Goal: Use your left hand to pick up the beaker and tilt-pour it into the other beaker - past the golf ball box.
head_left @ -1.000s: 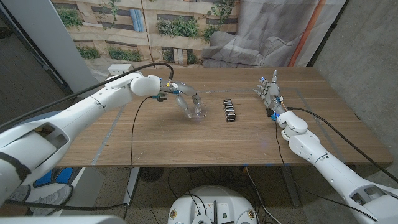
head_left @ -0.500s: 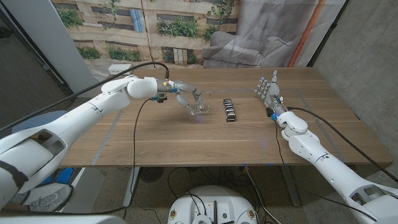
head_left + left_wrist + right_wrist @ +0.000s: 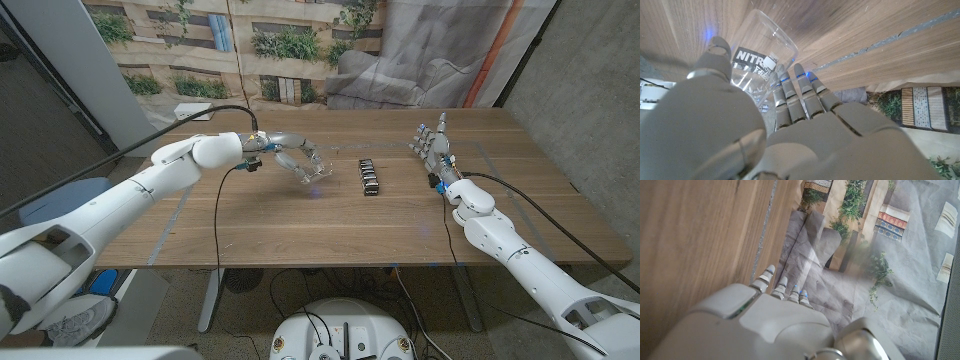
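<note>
Gripping a clear glass beaker [image 3: 315,171] in the left hand [image 3: 293,156], fingers [image 3: 790,92] wrapping its wall and thumb pressing the clear side, where the box's bold white-on-black lettering is showing through in the left wrist view. Holding the beaker off the desk [image 3: 300,225], mouth tipping away from the palm, so already tilting rather than standing upright; contents, if any, impossible to tell through the glass. Hanging just to the left of the golf ball box [image 3: 369,177], a small dark carton lying near the middle of the desk, apart from the beaker. Standing idle on the far side of the box, the right hand [image 3: 433,146], fingers apart and reaching up, holding nothing, palm upright as far as the head view is showing. Judging the step in hand as the carry: pickup done, pour not yet begun. Looking for the receiving beaker past the box and not making one out clearly anywhere on the desk, clear glass on wood being hard to read at this size. Calling next for travelling rightward over or around the box with enough height to clear it, levelling the tilt meanwhile to avoid spilling early, then finding the second rim, settling the lip above it and tipping slowly.
</note>
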Controlling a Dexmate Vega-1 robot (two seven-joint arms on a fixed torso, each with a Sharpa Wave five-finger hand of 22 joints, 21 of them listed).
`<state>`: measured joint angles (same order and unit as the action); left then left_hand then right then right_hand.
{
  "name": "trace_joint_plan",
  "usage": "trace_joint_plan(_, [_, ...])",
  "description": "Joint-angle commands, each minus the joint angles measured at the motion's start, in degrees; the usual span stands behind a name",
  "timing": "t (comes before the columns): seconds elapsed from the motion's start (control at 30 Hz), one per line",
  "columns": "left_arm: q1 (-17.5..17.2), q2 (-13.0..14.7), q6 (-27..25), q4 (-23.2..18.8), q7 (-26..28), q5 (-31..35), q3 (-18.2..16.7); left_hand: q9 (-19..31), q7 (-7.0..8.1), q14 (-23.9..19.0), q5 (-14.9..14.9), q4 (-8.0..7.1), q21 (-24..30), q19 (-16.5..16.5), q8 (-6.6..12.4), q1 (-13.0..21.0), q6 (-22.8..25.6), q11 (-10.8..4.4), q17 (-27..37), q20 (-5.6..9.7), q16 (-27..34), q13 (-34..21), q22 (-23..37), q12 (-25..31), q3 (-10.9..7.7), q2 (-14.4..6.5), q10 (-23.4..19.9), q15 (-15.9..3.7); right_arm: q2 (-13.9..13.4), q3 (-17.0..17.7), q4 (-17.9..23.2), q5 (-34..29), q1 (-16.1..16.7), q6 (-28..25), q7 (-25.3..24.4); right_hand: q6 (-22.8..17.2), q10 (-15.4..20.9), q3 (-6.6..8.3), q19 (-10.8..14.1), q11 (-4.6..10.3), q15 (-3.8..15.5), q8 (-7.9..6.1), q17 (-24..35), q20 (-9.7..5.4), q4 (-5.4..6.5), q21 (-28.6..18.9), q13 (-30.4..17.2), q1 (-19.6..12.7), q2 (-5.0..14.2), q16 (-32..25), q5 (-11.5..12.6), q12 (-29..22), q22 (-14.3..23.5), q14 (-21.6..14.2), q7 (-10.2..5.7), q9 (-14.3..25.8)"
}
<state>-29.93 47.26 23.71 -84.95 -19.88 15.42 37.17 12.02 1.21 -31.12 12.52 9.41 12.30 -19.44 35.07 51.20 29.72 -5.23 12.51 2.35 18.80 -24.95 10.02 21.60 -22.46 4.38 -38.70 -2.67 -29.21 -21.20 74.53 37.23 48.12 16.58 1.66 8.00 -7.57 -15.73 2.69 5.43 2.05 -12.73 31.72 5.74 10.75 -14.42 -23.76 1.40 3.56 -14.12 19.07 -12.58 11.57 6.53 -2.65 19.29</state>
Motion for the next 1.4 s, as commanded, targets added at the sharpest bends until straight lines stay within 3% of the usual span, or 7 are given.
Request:
trace_joint_plan(0.03, [-5.79,0.89,0.56,-0.1,5.48,-5.85,-3.38,0.34,1.84,-0.15,0.12,-0.24,0.35,-0.62,5.54,5.56,3.52,-6.74,-0.25,3.1,-0.71,-0.3,0.3,0.22,-0.14,-9.18,-7.87,-9.53,-0.01,0.0,0.02,0.01,0.01,-0.01,-0.01,0.37,-0.14,-0.33,-0.19,0.07,1.13,-0.33,0.09,0.33,0.06,-0.38,-0.29,-0.14,5.15,-0.18,0.32,-0.39,0.26,0.24,-0.13,0.05])
trace_joint_plan(0.37, [-9.52,0.43,1.06,0.32,7.99,-9.9,-4.6,0.1,1.54,2.27,-0.06,-0.05,-0.29,0.43,5.75,3.46,4.19,-6.79,-1.68,4.06,-3.55,-0.07,0.22,-0.8,0.16,-7.46,-8.23,-8.66,-0.01,0.0,0.05,0.01,0.02,-0.02,-0.02,0.38,-0.25,-0.33,-0.17,0.09,1.17,-0.32,0.09,0.33,0.06,-0.39,-0.29,-0.14,5.14,-0.16,0.31,-0.34,0.26,0.31,-0.03,0.05])
trace_joint_plan(0.53, [-11.5,-0.2,2.44,1.03,9.93,-11.9,-5.32,0.0,1.41,3.38,-0.08,0.02,-0.61,1.14,5.52,2.95,3.84,-6.64,-2.08,3.61,-4.62,0.37,0.2,-1.71,0.09,-7.28,-7.96,-7.43,-0.02,0.0,0.07,0.01,0.02,-0.03,-0.03,0.44,-0.26,-0.33,-0.17,0.12,1.07,-0.3,0.09,0.3,0.06,-0.39,-0.29,-0.14,5.15,-0.19,0.32,-0.34,0.26,0.24,-0.08,0.05])
trace_joint_plan(0.77, [-13.47,-1.27,3.73,1.78,11.99,-13.76,-5.96,-0.05,1.85,3.56,-0.17,-0.34,-0.9,1.89,5.58,2.02,4.17,-6.97,-2.1,3.54,-4.94,0.71,0.18,-2.22,0.35,-7.29,-8.31,-7.29,-0.01,0.0,0.06,0.01,0.02,-0.02,-0.03,0.45,-0.21,-0.33,-0.18,0.02,1.14,-0.29,0.09,0.3,0.06,-0.39,-0.29,-0.14,5.16,-0.18,0.32,-0.36,0.26,0.25,-0.05,0.05])
trace_joint_plan(1.4, [-14.81,-5.62,6.44,6.91,14.53,-16.42,-5.28,-0.26,3.03,6.43,-0.21,-0.51,-1.57,4.68,4.78,-0.24,2.97,-7.17,-2.13,3.21,-6.74,1.3,0.17,-4.95,0.67,-7.48,-6.02,-6.61,-0.01,0.0,0.02,0.01,0.0,-0.02,-0.01,0.46,-0.27,-0.33,-0.19,0.0,1.01,-0.29,0.09,0.31,0.06,-0.38,-0.29,-0.15,5.15,-0.19,0.32,-0.34,0.26,0.22,-0.07,0.05])
